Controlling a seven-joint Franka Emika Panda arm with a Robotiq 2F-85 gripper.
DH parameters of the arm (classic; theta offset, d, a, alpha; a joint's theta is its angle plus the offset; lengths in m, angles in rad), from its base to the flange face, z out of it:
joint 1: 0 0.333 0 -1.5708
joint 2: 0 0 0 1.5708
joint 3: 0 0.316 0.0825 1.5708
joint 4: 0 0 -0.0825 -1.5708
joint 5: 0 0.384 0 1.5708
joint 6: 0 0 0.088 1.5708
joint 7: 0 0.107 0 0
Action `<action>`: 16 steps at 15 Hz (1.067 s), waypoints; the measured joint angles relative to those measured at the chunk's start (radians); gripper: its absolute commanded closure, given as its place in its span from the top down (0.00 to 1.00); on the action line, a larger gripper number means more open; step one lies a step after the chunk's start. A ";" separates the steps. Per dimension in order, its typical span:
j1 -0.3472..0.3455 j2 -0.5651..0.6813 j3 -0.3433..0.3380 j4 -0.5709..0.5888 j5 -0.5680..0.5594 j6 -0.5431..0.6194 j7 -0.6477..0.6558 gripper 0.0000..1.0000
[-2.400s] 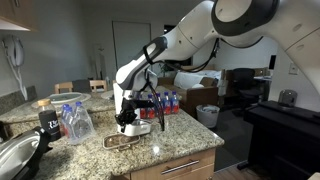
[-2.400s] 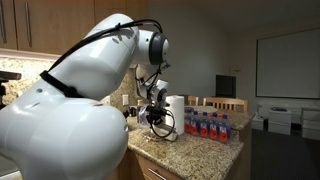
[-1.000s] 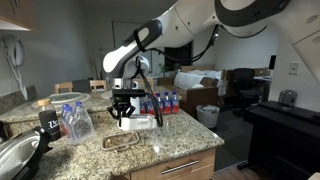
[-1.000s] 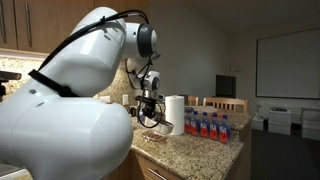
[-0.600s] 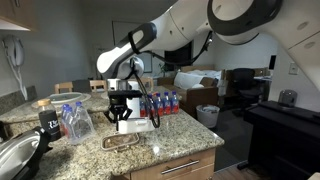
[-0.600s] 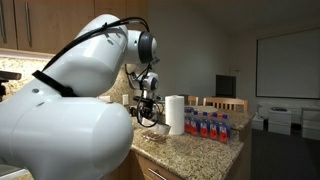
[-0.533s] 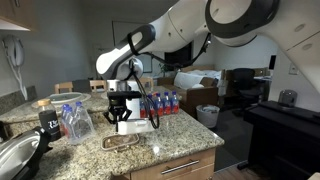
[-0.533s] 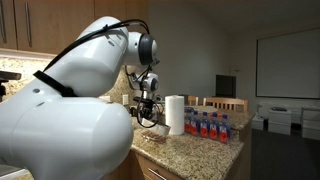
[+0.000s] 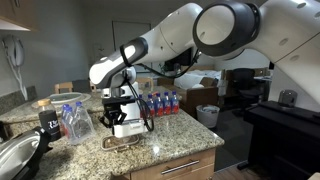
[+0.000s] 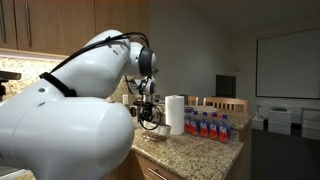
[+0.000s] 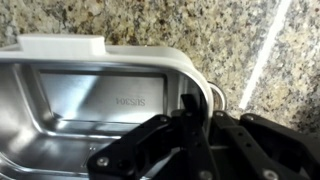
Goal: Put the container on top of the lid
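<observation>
My gripper [image 9: 121, 117] is shut on the right wall of the container [image 9: 130, 128], a shallow steel tub with a whitish rim, and holds it just above the granite counter. In the wrist view the container [image 11: 90, 95] fills the left, and my fingers [image 11: 196, 112] pinch its rim, one inside and one outside. The lid [image 9: 124, 142] lies flat on the counter right below and in front of the container. In an exterior view the gripper [image 10: 150, 114] hangs beside the paper-towel roll, with the container [image 10: 153, 125] under it. I cannot tell whether the container touches the lid.
Clear water bottles [image 9: 75, 121] and a black mug [image 9: 47, 126] stand to one side. A large metal pan [image 9: 12, 157] sits at the counter's end. Red-labelled bottles [image 9: 161, 103] stand behind. A paper-towel roll [image 10: 175, 114] stands close to the gripper. The counter's front edge [image 9: 170, 160] is near.
The arm has swung towards the water bottles with the container, which now hangs right over the lid.
</observation>
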 measured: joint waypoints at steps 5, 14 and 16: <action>0.063 0.063 -0.015 0.076 -0.033 0.049 0.015 0.05; 0.149 0.104 -0.115 0.117 -0.033 0.211 0.252 0.05; 0.168 0.104 -0.139 0.120 -0.033 0.207 0.302 0.05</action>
